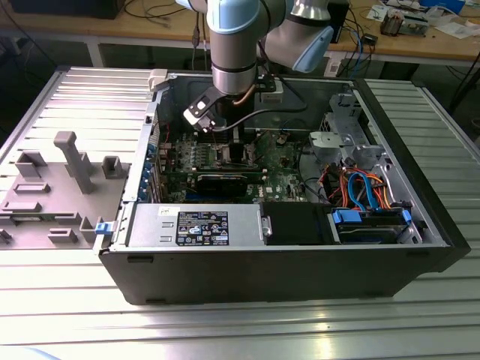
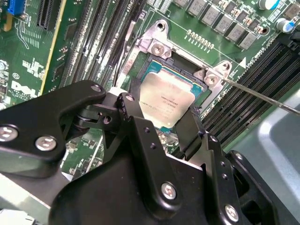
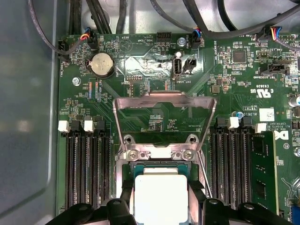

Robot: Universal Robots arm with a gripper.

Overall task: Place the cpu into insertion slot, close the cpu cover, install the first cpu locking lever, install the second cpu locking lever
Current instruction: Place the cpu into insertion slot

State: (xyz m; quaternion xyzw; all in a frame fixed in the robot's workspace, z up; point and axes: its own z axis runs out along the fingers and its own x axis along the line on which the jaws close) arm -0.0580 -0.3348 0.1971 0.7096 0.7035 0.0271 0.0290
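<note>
Evidently step one: the gripper point(image 2: 161, 117) straddles the cpu point(image 2: 166, 96) at its edges at the insertion slot point(image 2: 149, 65), whose cpu cover point(image 3: 140, 100) stands open; seating likely demands level, square alignment.

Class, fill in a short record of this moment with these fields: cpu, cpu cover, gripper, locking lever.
cpu: silver top up, at the open socket; seated or just above, cannot tell
cpu cover: raised open, off the cpu
gripper: part open around the cpu at two opposite edges
locking lever: thin rod standing free beside the socket, not latched
</note>
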